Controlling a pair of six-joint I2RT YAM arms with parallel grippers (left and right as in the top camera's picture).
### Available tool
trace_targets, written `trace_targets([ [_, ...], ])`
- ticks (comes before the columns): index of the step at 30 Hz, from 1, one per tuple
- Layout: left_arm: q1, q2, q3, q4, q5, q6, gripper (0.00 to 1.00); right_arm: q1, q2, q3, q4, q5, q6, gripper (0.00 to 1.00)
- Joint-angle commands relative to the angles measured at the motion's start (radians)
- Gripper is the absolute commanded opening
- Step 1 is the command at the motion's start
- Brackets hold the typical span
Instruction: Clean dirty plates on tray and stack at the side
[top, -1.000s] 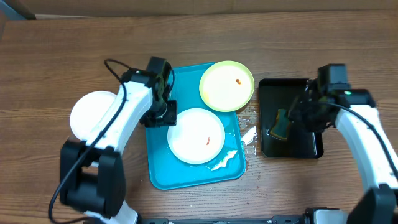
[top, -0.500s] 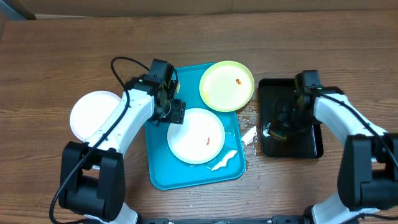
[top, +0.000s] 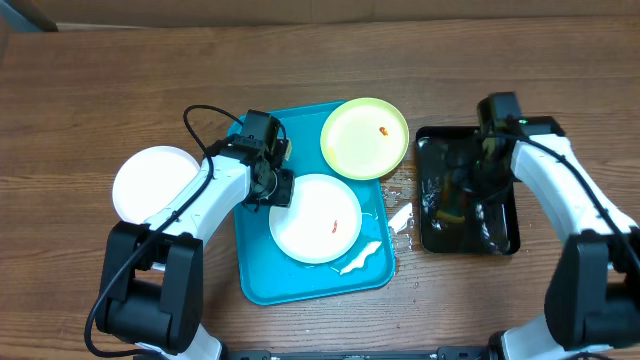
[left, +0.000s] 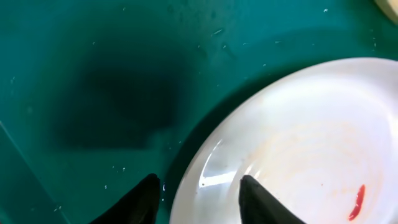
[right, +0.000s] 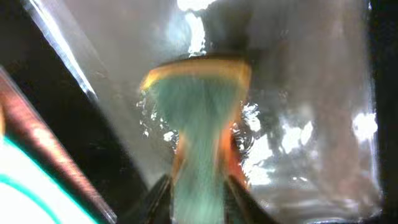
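- Where not covered, shows wood table (top: 100, 80).
- Holds turquoise tray (top: 260, 275) at ctr, w/ smeared white plate (top: 305, 225) inside, yellow-green plate (top: 360, 140) over far-R rim, 2nd white plate (top: 150, 185) on wood to L.
- Straddles white plate's L rim w/ left gripper (left: 199, 186), jaws apart.
- Pinches sponge (right: 202, 137) w/ right gripper (right: 198, 190) in wet black tray (top: 505, 240).
- Also white scraps (top: 366, 258) by tray's near-R corner.

Plates, round: 3 in all.
- white plates (top: 315, 218) (top: 150, 185): 2
- yellow-green plate (top: 364, 138): 1

Trays, rectangular: 2 in all.
- turquoise tray (top: 262, 270): 1
- black tray (top: 505, 235): 1

Other items:
- sponge (right: 199, 143): 1
- white scraps (top: 400, 217) (top: 365, 258): 2
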Motion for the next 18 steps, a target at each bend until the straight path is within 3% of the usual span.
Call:
trace_targets([
  [1, -0.007, 0.009, -0.008, 0.006, 0.03, 0.013, 0.36, 0.0, -0.024, 0.006, -0.018, 0.001, -0.02, 0.42],
  [5, -0.007, 0.01, -0.044, 0.007, 0.026, 0.036, 0.44, 0.001, -0.023, -0.064, 0.047, -0.004, -0.009, 0.49],
  [9, -0.006, 0.01, -0.108, 0.053, 0.002, 0.057, 0.39, 0.009, -0.023, -0.171, 0.183, -0.076, -0.007, 0.49],
  [10, -0.006, 0.01, -0.119, 0.064, 0.003, 0.057, 0.35, 0.01, -0.023, -0.193, 0.21, -0.077, 0.006, 0.46],
  [14, -0.006, 0.01, -0.135, 0.075, 0.027, 0.046, 0.04, 0.019, -0.023, -0.285, 0.325, -0.075, 0.014, 0.28],
  [17, -0.005, 0.01, -0.134, 0.075, 0.06, 0.031, 0.04, 0.019, -0.023, -0.306, 0.347, -0.061, 0.029, 0.04],
  [18, -0.005, 0.01, -0.134, 0.073, 0.062, 0.01, 0.04, 0.018, -0.023, -0.303, 0.344, -0.056, 0.028, 0.04],
])
